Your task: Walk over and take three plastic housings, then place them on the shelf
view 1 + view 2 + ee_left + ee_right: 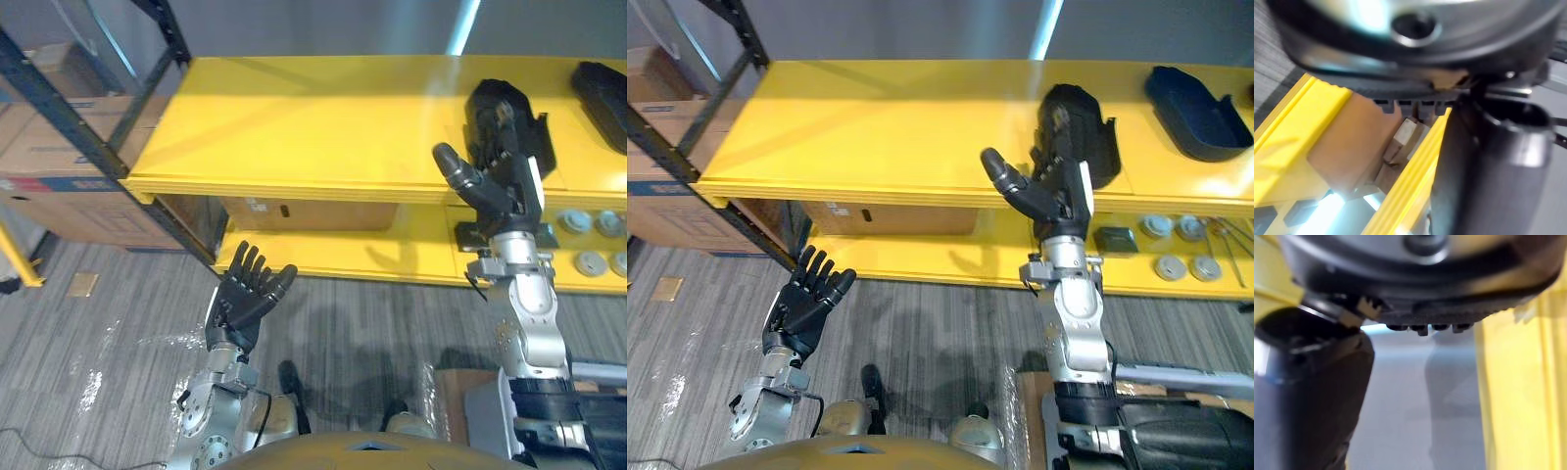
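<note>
A black plastic housing point(1080, 117) sits on the top yellow shelf point(882, 127), toward its right part. My right hand point(1058, 196) is raised just in front of it at the shelf's edge, fingers straight and thumb out to the left, holding nothing; whether the fingers touch the housing I cannot tell. A second, dark blue housing point(1195, 113) lies further right on the same shelf. My left hand point(245, 294) hangs low before the lower shelf, open and empty.
The lower yellow shelf point(950, 259) carries round metal parts point(1176, 245) and a small dark block point(1114, 238) at the right. A cardboard box point(284, 211) stands under the top shelf. More boxes point(59, 166) and a black rack post point(59, 108) are at the left.
</note>
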You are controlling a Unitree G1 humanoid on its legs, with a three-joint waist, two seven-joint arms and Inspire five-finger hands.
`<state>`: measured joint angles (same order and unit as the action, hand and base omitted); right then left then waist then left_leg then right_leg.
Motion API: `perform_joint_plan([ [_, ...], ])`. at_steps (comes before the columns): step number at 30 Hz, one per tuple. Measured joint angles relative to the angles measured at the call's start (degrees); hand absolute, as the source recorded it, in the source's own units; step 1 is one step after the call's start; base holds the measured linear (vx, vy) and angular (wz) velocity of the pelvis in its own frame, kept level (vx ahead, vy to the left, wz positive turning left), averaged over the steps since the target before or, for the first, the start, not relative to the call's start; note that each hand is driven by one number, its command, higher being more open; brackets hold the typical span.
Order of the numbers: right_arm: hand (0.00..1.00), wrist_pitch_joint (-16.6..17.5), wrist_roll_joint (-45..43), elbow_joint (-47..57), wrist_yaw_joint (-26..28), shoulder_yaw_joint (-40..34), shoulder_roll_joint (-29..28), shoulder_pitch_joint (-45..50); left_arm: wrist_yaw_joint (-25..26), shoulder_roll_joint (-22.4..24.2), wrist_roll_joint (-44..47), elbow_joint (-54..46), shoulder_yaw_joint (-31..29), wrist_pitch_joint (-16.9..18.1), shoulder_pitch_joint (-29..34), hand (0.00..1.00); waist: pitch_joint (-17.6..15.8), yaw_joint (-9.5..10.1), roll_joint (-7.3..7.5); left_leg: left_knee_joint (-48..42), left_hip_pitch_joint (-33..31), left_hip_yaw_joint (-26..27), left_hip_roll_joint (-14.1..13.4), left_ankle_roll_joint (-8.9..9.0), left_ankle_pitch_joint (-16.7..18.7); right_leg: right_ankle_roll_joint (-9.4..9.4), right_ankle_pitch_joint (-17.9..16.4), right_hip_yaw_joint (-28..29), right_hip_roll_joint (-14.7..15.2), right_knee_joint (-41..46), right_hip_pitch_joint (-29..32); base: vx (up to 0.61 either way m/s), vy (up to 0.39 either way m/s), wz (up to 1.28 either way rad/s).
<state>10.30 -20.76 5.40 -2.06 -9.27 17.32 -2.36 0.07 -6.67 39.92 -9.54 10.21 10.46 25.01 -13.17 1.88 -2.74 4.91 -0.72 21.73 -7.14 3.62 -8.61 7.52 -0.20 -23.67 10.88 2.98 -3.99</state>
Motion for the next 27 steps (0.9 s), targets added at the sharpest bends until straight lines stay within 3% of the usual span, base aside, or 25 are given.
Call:
perform_joint_plan([
  [5, 1.0, -2.25, -0.06, 3.49, -0.78, -2.62, -0.31, 9.48, 1.31, 0.0, -0.01, 0.0, -0.01, 0.9, -0.28, 1.0, -0.26, -2.31, 0.55, -0.07, 0.4, 2.07, -0.54, 0.19, 0.16, -0.23, 0.47, 2.34, -0.43, -0.04, 0.97, 0.06, -0.01, -0.24],
  [11, 1.0, -2.4, -0.06, 7.13, -0.44, -3.01, -0.31, 13.07, 2.07, -0.02, -0.01, -0.03, -0.06, 0.91, -0.3, 1.0, -0.27, -2.94, 0.57, -0.06, 1.3, 3.35, -1.36, 0.66, 0.85, -0.48, 0.3, 3.55, -1.13, -0.09, 0.97, 0.02, -0.01, -0.12],
  [23, 1.0, -2.4, -0.3, 6.65, 0.22, -3.03, -0.31, 12.28, 2.8, -0.1, -0.02, -0.16, -1.88, 0.78, -0.4, 1.0, -0.24, -2.12, 0.62, -0.07, 0.96, 2.54, -1.21, 0.49, 0.71, -0.5, 0.27, 2.72, -1.05, -0.08, 0.72, 0.01, 0.002, 0.03],
  [27, 1.0, -2.41, -1.35, 1.91, -0.22, -2.89, -0.31, 8.6, 3.04, -0.12, -0.02, -0.51, -2.05, 0.48, -0.3, 1.0, -0.13, -1.96, 0.81, -0.05, 0.95, 1.33, -0.99, 0.3, 0.54, -0.56, 0.22, 1.65, -0.95, -0.11, -0.07, 0.02, 0.007, 0.13],
])
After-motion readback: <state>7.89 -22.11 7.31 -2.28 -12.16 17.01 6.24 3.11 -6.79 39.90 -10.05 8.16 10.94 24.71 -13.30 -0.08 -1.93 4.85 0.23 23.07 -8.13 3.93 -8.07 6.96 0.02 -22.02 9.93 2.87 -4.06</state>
